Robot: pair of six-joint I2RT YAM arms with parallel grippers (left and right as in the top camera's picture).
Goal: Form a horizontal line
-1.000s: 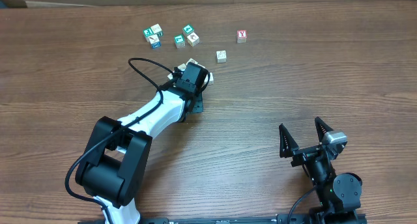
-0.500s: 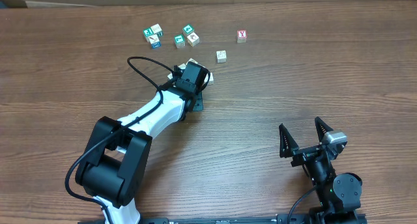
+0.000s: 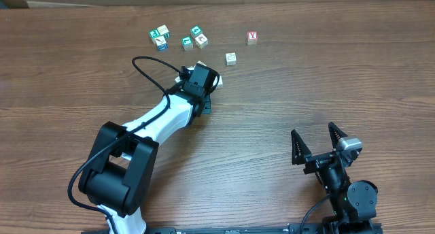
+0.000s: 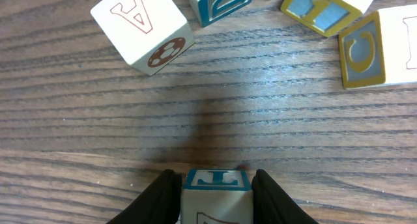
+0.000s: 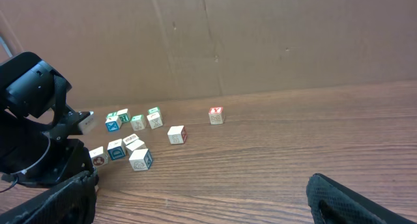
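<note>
Black and narrow, the left fingers (image 4: pixel 163 199) are clamped on a small wooden block (image 4: pixel 216 185) with a teal letter on its upper face. A soft shadow on the wood beyond it makes me think it hangs just off the counter (image 3: pixel 306 77).

Just past the grip, four more blocks lie loose. A red A block (image 4: pixel 142 25) is on the left with a blue-faced block (image 4: pixel 225 2) next to it. To the right are a yellow-edged 1 block (image 4: pixel 322 8) and a yellow-edged C block (image 4: pixel 361 51). They are turned at odd angles and not squared up side to side.

Farther back and to the left is another scatter of blocks (image 3: pixel 160 37). A lone pale block (image 3: pixel 231 58) lies to the right of the arm, and a red Y block (image 3: pixel 252 37) is beyond that.

At the near right the right fingers (image 3: pixel 297 151) are spread wide with nothing in them, well apart from every block.

No horizontal line exists anywhere on the counter yet. By my reckoning the job is barely begun: one block is in hand, and every block of the row has yet to be set down and butted together.
</note>
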